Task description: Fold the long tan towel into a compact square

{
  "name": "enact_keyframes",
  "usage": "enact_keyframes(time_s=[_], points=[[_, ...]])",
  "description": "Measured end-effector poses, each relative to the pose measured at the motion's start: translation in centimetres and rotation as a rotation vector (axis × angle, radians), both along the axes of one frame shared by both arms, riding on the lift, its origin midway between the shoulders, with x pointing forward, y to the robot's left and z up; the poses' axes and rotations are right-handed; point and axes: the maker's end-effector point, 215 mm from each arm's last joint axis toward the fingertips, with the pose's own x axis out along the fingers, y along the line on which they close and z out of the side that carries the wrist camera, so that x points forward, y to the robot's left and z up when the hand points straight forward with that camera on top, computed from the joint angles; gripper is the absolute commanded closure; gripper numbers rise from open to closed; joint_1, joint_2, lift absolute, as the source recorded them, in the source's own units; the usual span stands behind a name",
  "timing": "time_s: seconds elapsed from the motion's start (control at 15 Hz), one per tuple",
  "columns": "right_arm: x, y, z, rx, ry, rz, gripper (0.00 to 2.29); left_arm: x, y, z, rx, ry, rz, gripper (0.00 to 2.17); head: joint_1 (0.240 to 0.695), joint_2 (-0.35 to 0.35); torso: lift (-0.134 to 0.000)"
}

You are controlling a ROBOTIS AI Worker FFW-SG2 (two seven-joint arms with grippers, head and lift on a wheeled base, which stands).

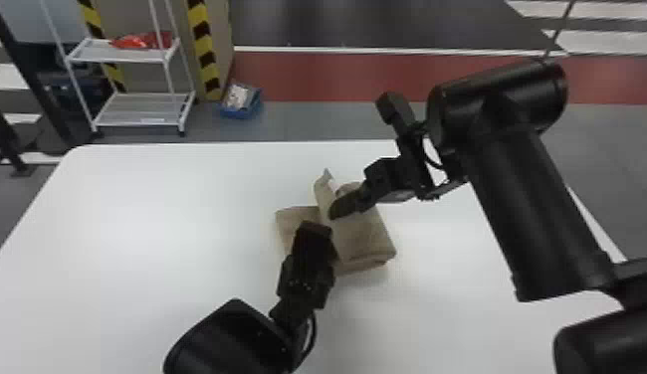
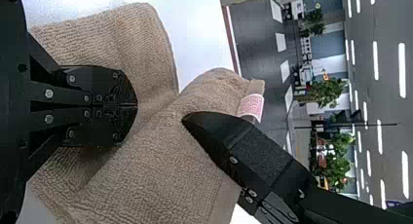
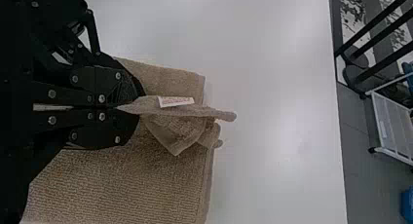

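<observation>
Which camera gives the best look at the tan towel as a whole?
The head view: it takes in most of the folded towel on the white table at once. The left wrist view shows its ribbed fabric and label close up; the right wrist view shows a raised fold pinched in the right gripper.

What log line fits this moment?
Right black gripper: pinching labelled edge of tan terry towel | left black gripper: shut, over towel | folding unfinished
</observation>
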Motion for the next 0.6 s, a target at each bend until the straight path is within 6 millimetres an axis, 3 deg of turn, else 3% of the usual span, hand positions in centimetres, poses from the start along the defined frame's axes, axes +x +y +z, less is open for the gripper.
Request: enact_keyframes(time_s=[0.07, 0.2, 0.27, 0.6], points=[[-0.2, 0.3, -0.2, -0.006, 0.001, 0.008, 1.28, 0.0, 0.0, 0.0, 0.000, 0.000, 0.000, 2.14, 0.695, -0.027, -0.125], [-0.5, 0.6, -0.6, -0.015, 0.010, 0.015, 0.23, -0.1, 0.0, -0.1, 0.001, 0.002, 0.001, 2.14, 0.695, -0.023, -0.125], [-0.7, 0.6, -1.0, -0.015, 0.018, 0.015, 0.05, -0.2, 0.0, -0.2, 0.001, 0.004, 0.002, 2.14, 0.695, -0.023, -0.125], [-0.6, 0.6, -1.5, 0.028, -0.028, 0.000, 0.05, -0.3, 0.1, -0.7, 0.004, 0.011, 0.001, 2.14, 0.695, -0.021, -0.125]])
